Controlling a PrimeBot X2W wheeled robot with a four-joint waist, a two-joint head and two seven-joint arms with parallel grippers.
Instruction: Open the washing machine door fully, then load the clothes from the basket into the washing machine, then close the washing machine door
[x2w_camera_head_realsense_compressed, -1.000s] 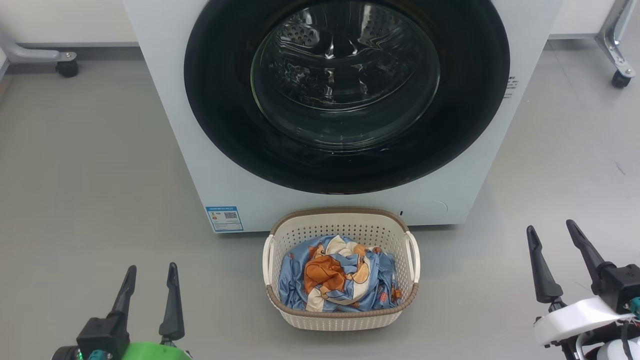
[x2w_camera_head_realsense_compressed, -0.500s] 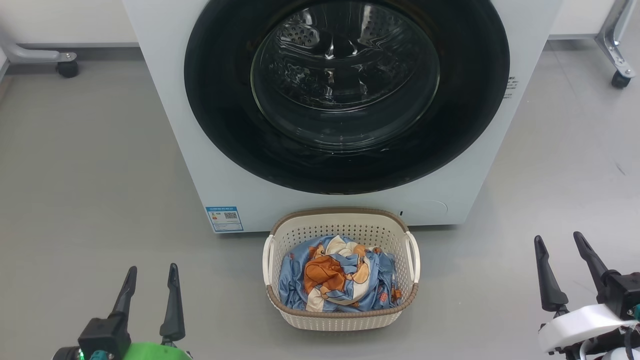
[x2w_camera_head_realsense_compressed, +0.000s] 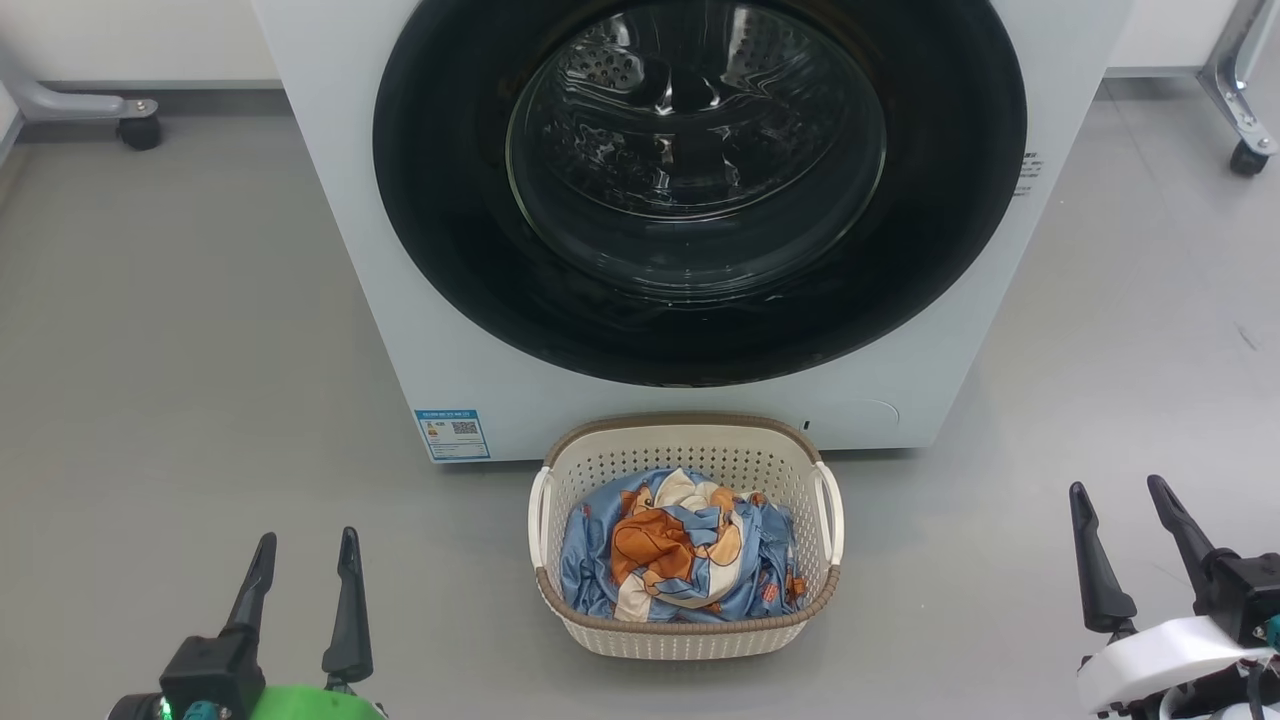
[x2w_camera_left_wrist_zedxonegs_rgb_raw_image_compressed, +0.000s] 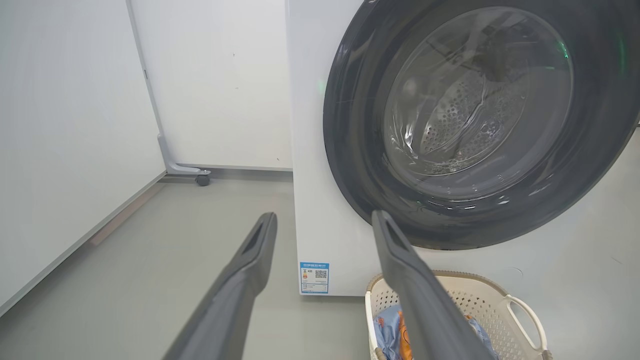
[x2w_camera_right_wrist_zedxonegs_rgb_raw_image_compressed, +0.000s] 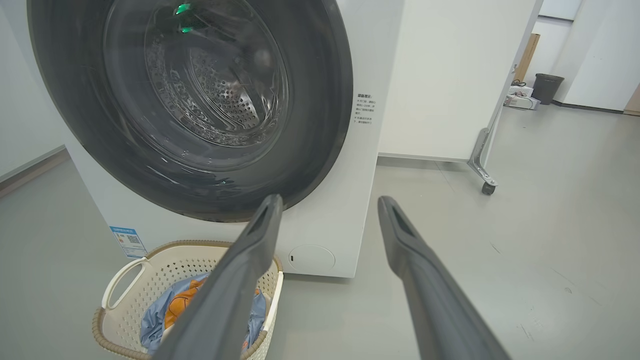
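Note:
The washing machine (x2w_camera_head_realsense_compressed: 340, 220) stands straight ahead, a white box with a blue label (x2w_camera_head_realsense_compressed: 452, 433) at its lower left. The washing machine door (x2w_camera_head_realsense_compressed: 440, 200) sits flush against the front, black rim around clear glass, and the steel drum shows through it. On the floor just in front stands the basket (x2w_camera_head_realsense_compressed: 690, 640), with the blue bear-print clothes (x2w_camera_head_realsense_compressed: 680, 550) bunched inside. My left gripper (x2w_camera_head_realsense_compressed: 306, 540) hangs open at the lower left, left of the basket and apart from it. My right gripper (x2w_camera_head_realsense_compressed: 1117, 487) is open at the lower right, empty. Both pairs of fingers are spread in the wrist views (x2w_camera_left_wrist_zedxonegs_rgb_raw_image_compressed: 324, 215) (x2w_camera_right_wrist_zedxonegs_rgb_raw_image_compressed: 330, 198).
Grey floor lies on both sides of the machine. Wheeled legs of white panels stand at the far left (x2w_camera_head_realsense_compressed: 140, 130) and far right (x2w_camera_head_realsense_compressed: 1245, 155). A white wall (x2w_camera_left_wrist_zedxonegs_rgb_raw_image_compressed: 60, 125) runs along my left. A dark bin (x2w_camera_right_wrist_zedxonegs_rgb_raw_image_compressed: 546, 87) stands far off to the right.
My right gripper has dropped lower towards the bottom right of the head view. The head camera has shifted slightly. The left gripper, door, basket and clothes have stayed put.

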